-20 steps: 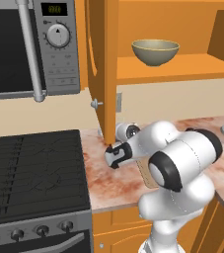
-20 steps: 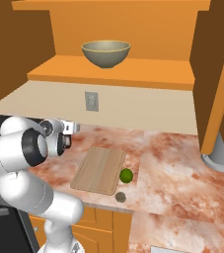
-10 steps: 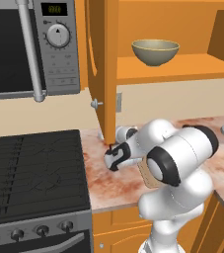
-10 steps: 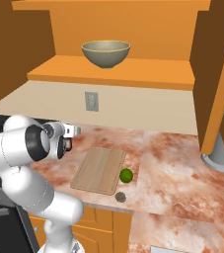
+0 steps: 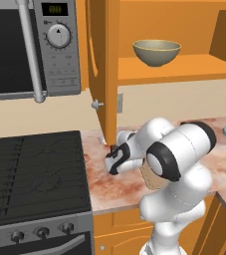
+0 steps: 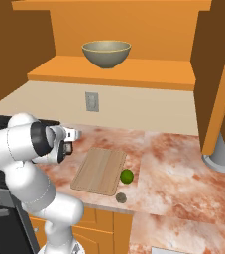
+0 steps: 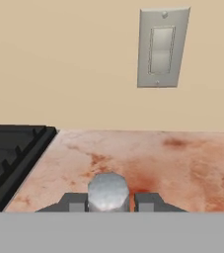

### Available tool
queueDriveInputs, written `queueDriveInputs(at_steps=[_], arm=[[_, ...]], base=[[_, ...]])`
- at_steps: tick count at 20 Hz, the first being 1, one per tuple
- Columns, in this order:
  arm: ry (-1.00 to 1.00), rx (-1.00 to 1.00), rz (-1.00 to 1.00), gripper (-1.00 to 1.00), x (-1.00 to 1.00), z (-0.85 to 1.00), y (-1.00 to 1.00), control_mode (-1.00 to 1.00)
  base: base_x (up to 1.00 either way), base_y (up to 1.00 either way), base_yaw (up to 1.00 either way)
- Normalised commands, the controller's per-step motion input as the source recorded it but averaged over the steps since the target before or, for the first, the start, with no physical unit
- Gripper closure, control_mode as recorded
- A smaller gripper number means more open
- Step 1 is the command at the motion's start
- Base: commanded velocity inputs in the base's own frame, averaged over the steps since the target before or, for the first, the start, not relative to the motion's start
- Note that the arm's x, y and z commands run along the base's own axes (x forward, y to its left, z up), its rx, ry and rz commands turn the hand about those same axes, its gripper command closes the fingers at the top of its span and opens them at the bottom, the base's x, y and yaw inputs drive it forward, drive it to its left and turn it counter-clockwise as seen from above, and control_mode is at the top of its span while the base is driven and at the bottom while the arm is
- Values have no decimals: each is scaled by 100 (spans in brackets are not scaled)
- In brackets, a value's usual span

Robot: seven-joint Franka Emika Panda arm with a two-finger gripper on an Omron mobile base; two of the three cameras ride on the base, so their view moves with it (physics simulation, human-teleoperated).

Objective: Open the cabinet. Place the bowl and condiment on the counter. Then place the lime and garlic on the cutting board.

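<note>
Bowl (image 6: 106, 53) on shelf (image 6: 134, 74) in cabinet (image 5: 103, 64). Lime (image 6: 127, 176) at cutting board (image 6: 100, 170) right edge; garlic (image 6: 120, 198) on counter (image 6: 178, 168) before it.

arm: folded low, reaching forward; claw (image 7: 111, 201): clamped on silver-capped bottle (image 7: 108, 191)

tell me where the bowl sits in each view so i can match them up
Left base view: the bowl sits upper right of centre, on the open cabinet's shelf.
Right base view: the bowl sits at upper centre, on the same orange shelf.
Hand view: the bowl is not in it.
Shared landmark: the wall switch plate below the shelf, also at upper right of the hand view.
</note>
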Motion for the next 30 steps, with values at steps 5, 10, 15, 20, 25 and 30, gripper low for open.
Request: queueDriveInputs(at_steps=[5,10,15,20,25,30], arm=[[0,0,0,100,0,-21,0,-100],[0,0,0,100,0,-18,0,-100],[0,0,0,100,0,-17,0,-100],[0,0,0,100,0,-16,0,-100],[3,0,0,-100,-4,-5,0,-100],[0,0,0,-100,-25,0,0,-100]], base=[[0,0,0],[0,0,0],[0,0,0],[0,0,0],[0,0,0],[0,0,0]])
